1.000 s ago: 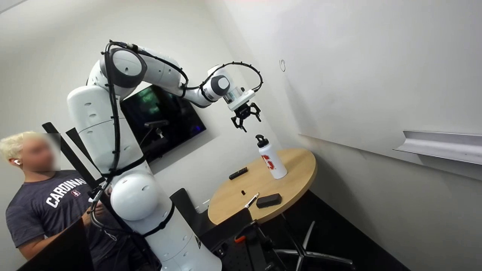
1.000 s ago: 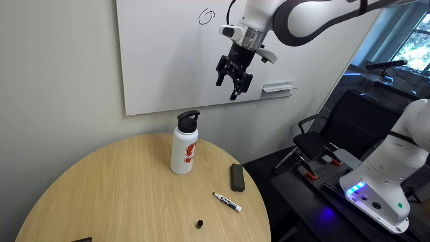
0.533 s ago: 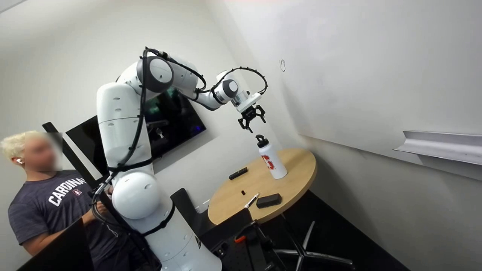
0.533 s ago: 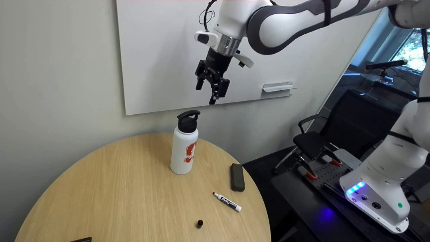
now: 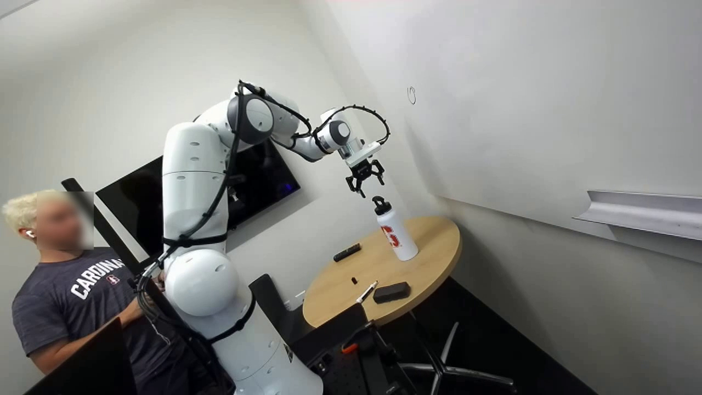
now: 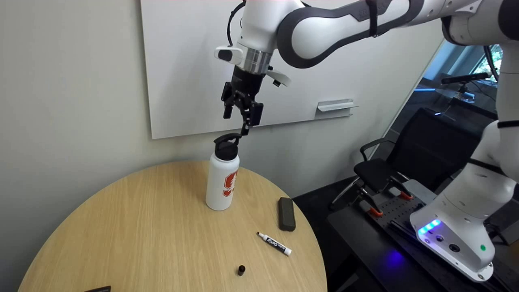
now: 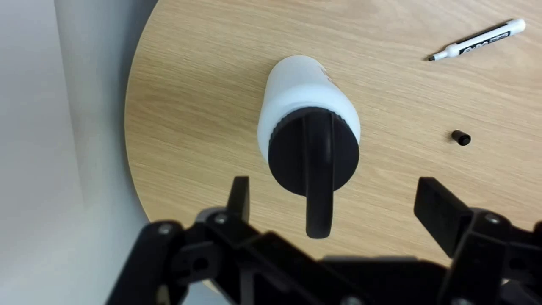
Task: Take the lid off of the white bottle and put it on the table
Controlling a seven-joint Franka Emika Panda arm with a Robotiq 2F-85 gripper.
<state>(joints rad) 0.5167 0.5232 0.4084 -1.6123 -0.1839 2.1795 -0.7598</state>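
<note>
Pale walls point(image 6: 73, 81) and a whiteboard point(image 5: 521, 109) with a looping pen mark point(image 5: 411, 95) rise beside a round table point(image 6: 134, 227) with a light wood-grain top. On it the white bottle point(image 6: 222, 182) stands upright, smooth and cylindrical, printed with a red block S and a white tree. Its black lid point(image 7: 315, 156), a ridged disc with an arched carry loop, sits on the neck. Above hangs the gripper point(image 6: 235, 125), slightly lower and nearer the lid than half a second ago; its fingers point(image 7: 440, 216) are spread wide, the loop between them in the wrist view. Bottle and lid have kept their place. Well apart from the bottle lie an uncapped white marker point(image 7: 478, 41), its black label seemingly reading EXPO, a small black cap point(image 7: 461, 137), a dark oblong eraser point(image 6: 286, 214) and a black remote control point(image 5: 347, 252). Farther out, a person point(image 5: 77, 318) wears a dark T-shirt point(image 5: 44, 285) lettered CARDINA, the word's end hidden.
</note>
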